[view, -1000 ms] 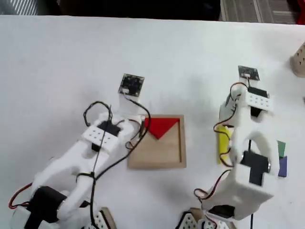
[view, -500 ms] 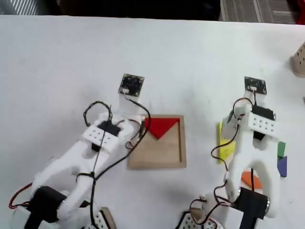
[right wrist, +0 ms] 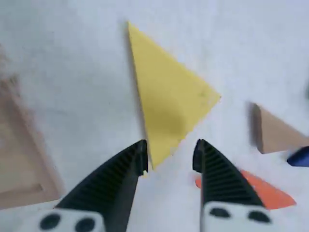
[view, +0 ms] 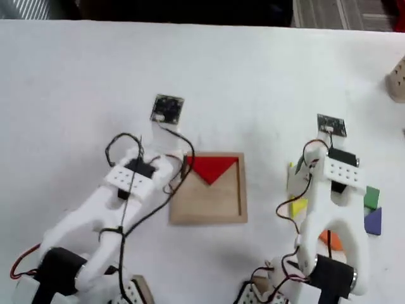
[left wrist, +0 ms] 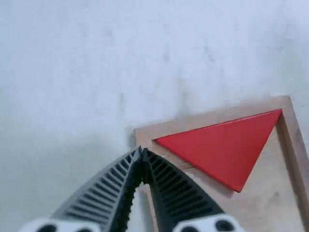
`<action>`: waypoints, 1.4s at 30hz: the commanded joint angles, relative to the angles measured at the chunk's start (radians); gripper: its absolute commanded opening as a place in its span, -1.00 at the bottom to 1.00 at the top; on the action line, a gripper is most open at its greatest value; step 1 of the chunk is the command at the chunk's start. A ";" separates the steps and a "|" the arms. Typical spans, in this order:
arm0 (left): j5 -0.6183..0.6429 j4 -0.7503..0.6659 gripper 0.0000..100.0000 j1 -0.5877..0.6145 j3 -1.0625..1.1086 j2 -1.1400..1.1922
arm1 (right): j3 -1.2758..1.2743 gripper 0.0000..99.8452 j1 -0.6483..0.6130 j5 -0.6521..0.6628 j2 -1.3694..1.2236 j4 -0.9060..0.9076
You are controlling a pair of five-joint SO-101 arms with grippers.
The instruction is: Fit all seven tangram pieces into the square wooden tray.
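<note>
L gripper (left wrist: 143, 163) is sitting w/ fingers pressed together at tray (left wrist: 212, 116) corner | red triangle (left wrist: 224, 145) is lying inside tray | R gripper (right wrist: 169, 155) is hovering, spread, straddling yellow triangle (right wrist: 166, 104) tip

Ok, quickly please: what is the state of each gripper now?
Left gripper: closed, holding nothing.
Right gripper: open, at a corner of the yellow triangle.
</note>
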State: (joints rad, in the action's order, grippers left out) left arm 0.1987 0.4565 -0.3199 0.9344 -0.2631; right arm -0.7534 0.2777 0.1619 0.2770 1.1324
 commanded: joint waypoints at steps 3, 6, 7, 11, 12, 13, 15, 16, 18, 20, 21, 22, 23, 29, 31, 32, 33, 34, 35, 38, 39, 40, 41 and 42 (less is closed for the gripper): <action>0.005 -0.161 -0.95 -0.013 0.052 -0.038 | -0.003 -0.67 0.054 0.000 0.039 -0.090; 0.011 -0.219 -0.95 -0.012 0.075 -0.038 | -0.003 -0.67 0.050 0.002 0.038 -0.093; 0.011 -0.226 -0.95 -0.010 0.077 -0.038 | -0.006 -0.67 0.054 0.002 0.038 -0.110; 0.011 -0.227 -0.95 -0.007 0.075 -0.038 | -0.032 -0.67 0.059 0.063 0.012 -0.179; 0.011 -0.227 -0.95 -0.007 0.074 -0.038 | -0.032 -0.67 0.059 0.066 -0.005 -0.189; 0.011 -0.227 -0.95 -0.007 0.074 -0.038 | -0.026 -0.67 0.062 0.069 -0.024 -0.194; 0.009 -0.226 -0.95 -0.007 0.074 -0.038 | 0.006 -0.67 0.068 0.068 -0.070 -0.203; 0.008 -0.226 -0.95 -0.007 0.074 -0.038 | 0.025 -0.67 0.070 0.068 -0.097 -0.205; 0.008 -0.226 -0.95 -0.010 0.072 -0.038 | 0.064 -0.67 0.070 0.069 -0.163 -0.196; 0.006 -0.226 -0.95 -0.012 0.072 -0.038 | 0.117 -0.60 0.065 0.069 -0.231 -0.166; 0.006 -0.226 -0.95 -0.012 0.072 -0.038 | 0.146 -0.55 0.064 0.066 -0.266 -0.142; 0.006 -0.226 -0.95 -0.012 0.074 -0.038 | 0.178 -0.49 0.058 0.064 -0.298 -0.120; 0.006 -0.226 -0.95 -0.012 0.074 -0.038 | 0.206 -0.43 0.045 0.064 -0.334 -0.101; 0.006 -0.226 -0.95 -0.013 0.075 -0.038 | 0.315 -0.40 -0.027 0.071 -0.463 0.010; 0.006 -0.226 -0.95 -0.013 0.075 -0.038 | 0.324 -0.41 -0.059 0.071 -0.473 0.042; 0.006 -0.226 -0.95 -0.013 0.075 -0.038 | 0.324 -0.41 -0.077 0.071 -0.475 0.051; 0.006 -0.226 -0.95 -0.013 0.075 -0.038 | 0.324 -0.41 -0.096 0.071 -0.475 0.054; 0.006 -0.226 -0.95 -0.013 0.075 -0.038 | 0.324 -0.41 -0.111 0.069 -0.475 0.058; 0.006 -0.226 -0.95 -0.013 0.075 -0.038 | 0.322 -0.41 -0.127 0.068 -0.475 0.059; 0.006 -0.224 -0.95 -0.013 0.075 -0.038 | 0.330 -0.41 -0.150 0.068 -0.472 0.068; 0.006 -0.224 -0.95 -0.013 0.075 -0.038 | 0.333 -0.41 -0.148 0.068 -0.461 0.068; 0.006 -0.224 -0.95 -0.013 0.075 -0.038 | 0.334 -0.41 -0.147 0.064 -0.441 0.070; 0.006 -0.224 -0.95 -0.013 0.075 -0.038 | 0.331 -0.41 -0.142 0.063 -0.412 0.071; 0.006 -0.224 -0.95 -0.013 0.075 -0.038 | 0.321 -0.41 -0.134 0.055 -0.375 0.071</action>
State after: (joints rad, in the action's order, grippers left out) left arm 0.2018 0.2539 -0.3214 1.0203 -0.2631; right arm -0.4296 0.1596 0.2186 -0.1726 1.1891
